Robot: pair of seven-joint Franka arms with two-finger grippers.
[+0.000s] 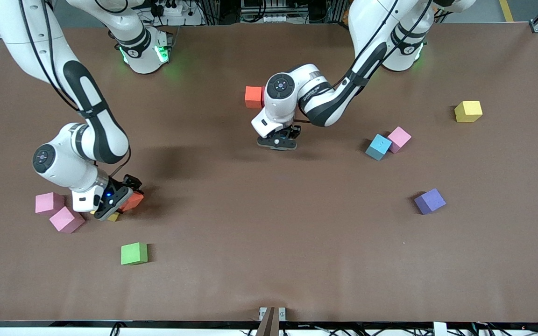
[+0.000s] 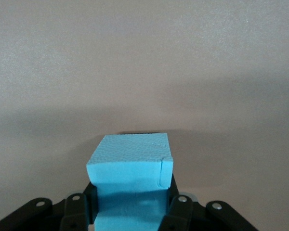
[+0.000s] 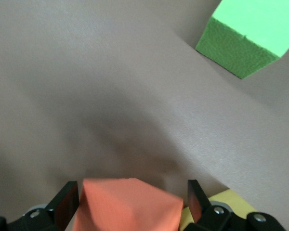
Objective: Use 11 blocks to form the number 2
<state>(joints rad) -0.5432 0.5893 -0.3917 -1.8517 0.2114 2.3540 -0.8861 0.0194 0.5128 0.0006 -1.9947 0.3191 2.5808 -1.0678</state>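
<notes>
Risk at centre frame: left gripper (image 1: 278, 142) clamped on light blue block (image 2: 131, 166), liable to slip; lower left, right gripper (image 1: 118, 201) spread around orange block (image 3: 127, 202), liable to nudge neighbouring yellow block (image 3: 221, 201).

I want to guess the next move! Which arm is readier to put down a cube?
Probably the left. Its end effector is already shut on a light blue cube, low over bare table. The right end effector is open around an orange cube.

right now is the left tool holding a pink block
No, the left tool is shut on a light blue block, which shows between its fingers in the left wrist view.
</notes>
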